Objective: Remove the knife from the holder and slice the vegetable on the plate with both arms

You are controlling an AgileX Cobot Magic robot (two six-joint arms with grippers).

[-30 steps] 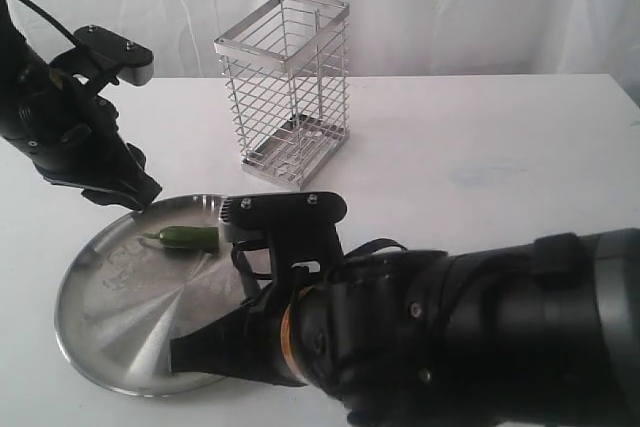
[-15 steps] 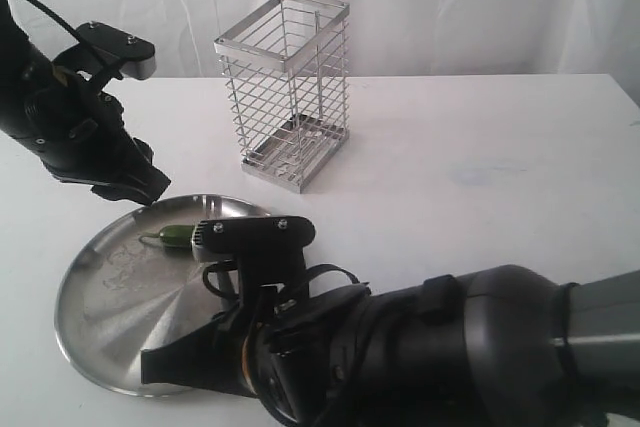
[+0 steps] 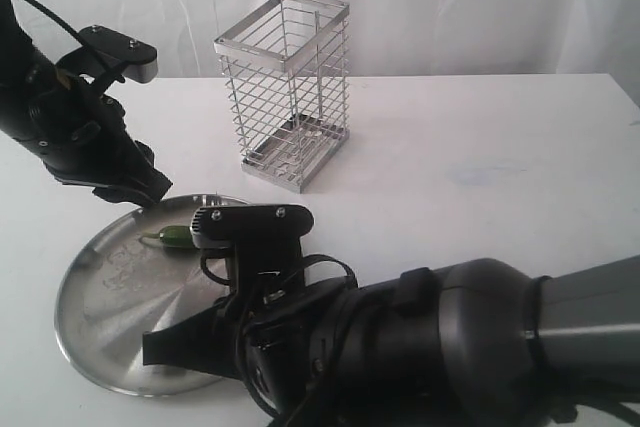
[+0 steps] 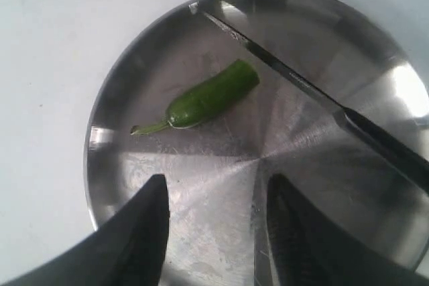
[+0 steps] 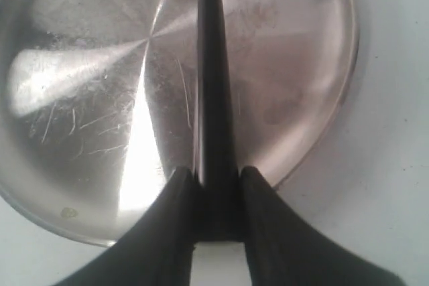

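The right arm point(image 3: 430, 347) moves left across the exterior view, carrying the right gripper point(image 3: 180, 349) and the knife point(image 4: 301, 88) farther over the plate point(image 3: 100, 287). Its bulk now hides more of the plate and the right end of the green chili pepper point(image 3: 172, 237), leaving the stem and much of the body showing. The left gripper point(image 3: 152, 193) shifts slightly right, nearer the chili.

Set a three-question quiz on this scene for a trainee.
1. True or false: the knife stands in the holder.
2. What lies on the plate? A: a carrot. B: a green chili. C: a lemon.
3. Short answer: which pincer grips the knife?

Key: 1 false; 2 B; 3 the right pincer.
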